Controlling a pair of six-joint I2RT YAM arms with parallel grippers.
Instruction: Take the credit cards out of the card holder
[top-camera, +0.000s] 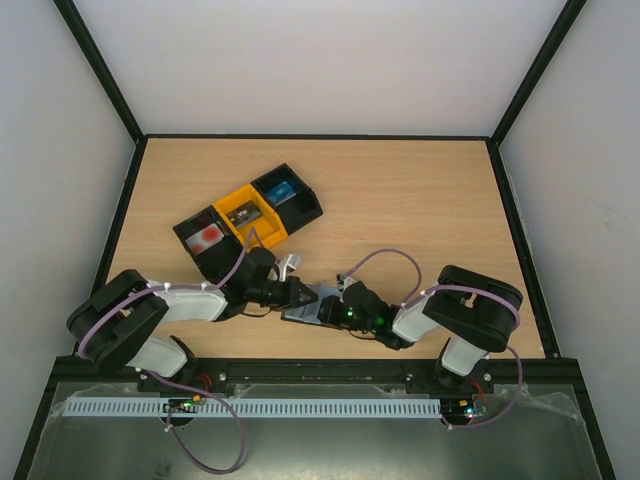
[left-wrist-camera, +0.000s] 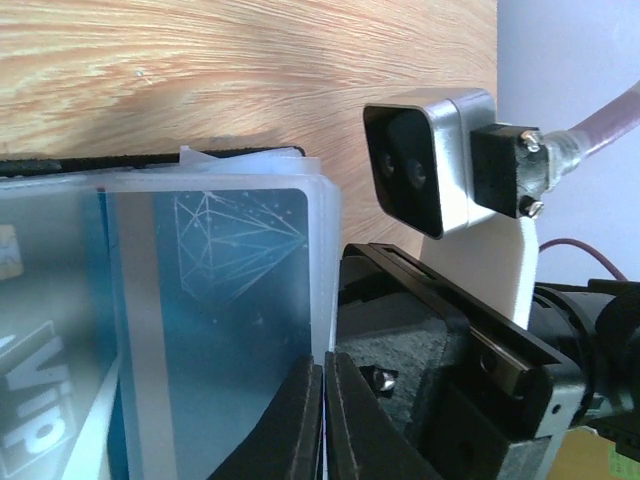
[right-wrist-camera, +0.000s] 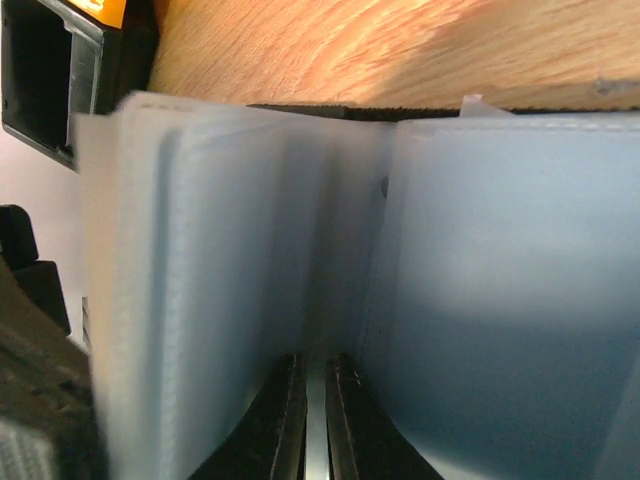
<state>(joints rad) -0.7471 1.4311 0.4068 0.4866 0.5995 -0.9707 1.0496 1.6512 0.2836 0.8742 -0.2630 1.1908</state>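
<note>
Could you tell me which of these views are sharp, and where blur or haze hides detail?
Top external: evenly lit and sharp, but the card holder is small. Left wrist: the blue card shows through a hazy clear sleeve, softer toward the left edge. Right wrist: very close, the frosted sleeves are a milky blur.

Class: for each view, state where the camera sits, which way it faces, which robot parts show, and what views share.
Top external: above and behind the bases, facing down on the table; left arm and right arm meet at the card holder.
Left wrist: looks along the left gripper at a blue card in clear sleeves; the right arm's camera shows.
Right wrist: looks along the right gripper into cloudy sleeves.
Shared: the card holder.
</note>
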